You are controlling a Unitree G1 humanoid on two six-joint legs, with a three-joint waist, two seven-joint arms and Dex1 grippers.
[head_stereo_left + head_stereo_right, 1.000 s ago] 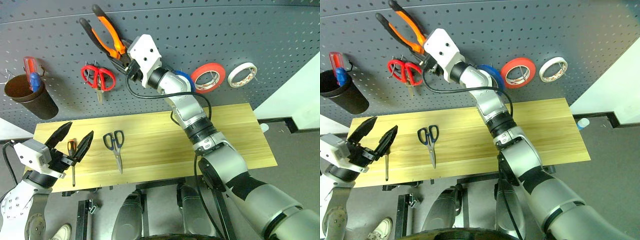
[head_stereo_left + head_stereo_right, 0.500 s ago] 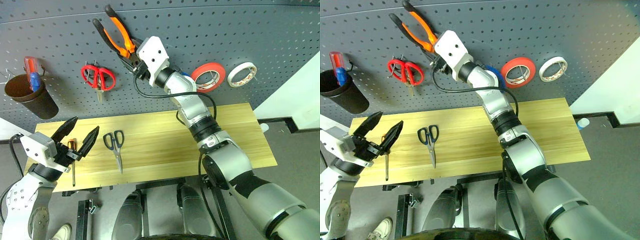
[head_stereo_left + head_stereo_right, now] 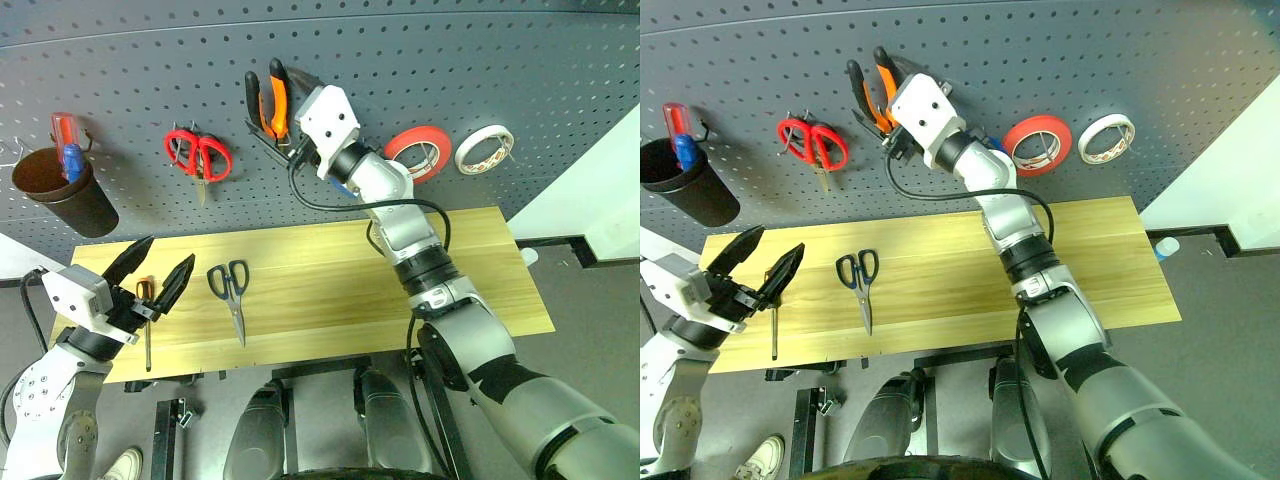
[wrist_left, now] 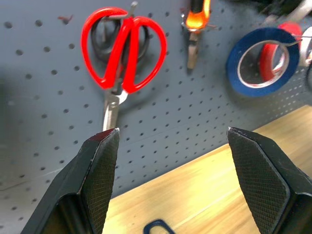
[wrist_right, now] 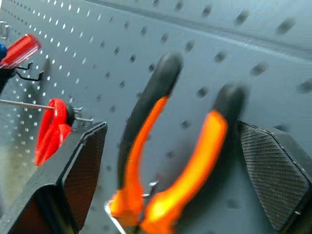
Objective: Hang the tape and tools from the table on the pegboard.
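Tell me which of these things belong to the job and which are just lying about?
Job:
orange-and-black-handled pliers
blue tape roll
dark-blue-handled steel scissors
slim orange-and-black screwdriver
grey pegboard
wooden table

Lying about:
red-handled scissors
red tape roll
white tape roll
dark cup

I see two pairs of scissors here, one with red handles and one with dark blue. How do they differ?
The red-handled scissors hang on a hook of the dark grey pegboard, blades pointing down; the steel scissors with dark blue handles lie flat on the light wooden table. The red pair's handles form broader loops than the blue pair's. Both are closed, and neither is touched by a gripper.
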